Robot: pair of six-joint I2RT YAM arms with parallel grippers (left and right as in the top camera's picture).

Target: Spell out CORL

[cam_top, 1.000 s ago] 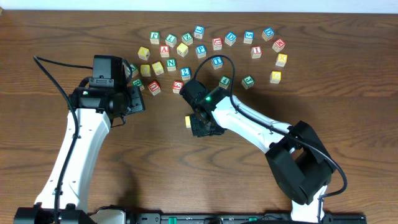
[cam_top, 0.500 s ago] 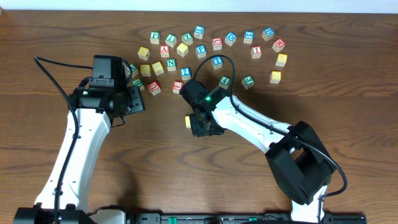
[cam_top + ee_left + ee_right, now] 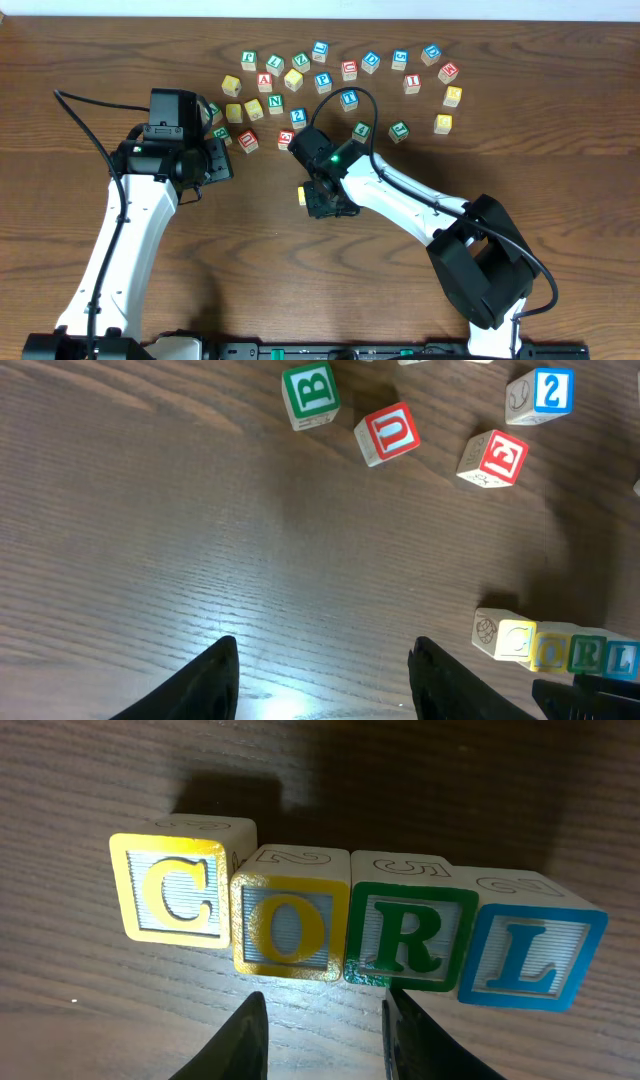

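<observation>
My right tool [image 3: 325,1020] hovers over the row with its fingers apart and empty. C cube [image 3: 175,890], O cube [image 3: 290,925], R cube [image 3: 408,935] and L cube [image 3: 528,955] touch side by side on the table [image 3: 90,1030], so the word reads. My left tool [image 3: 325,670], also parted and empty, hangs well aside.

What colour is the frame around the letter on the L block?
Blue; the right wrist view shows the L block best, at the row's right end.

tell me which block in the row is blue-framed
The L block, at the row's end beside the R block, which is green; the C block and O block are yellow.
</observation>
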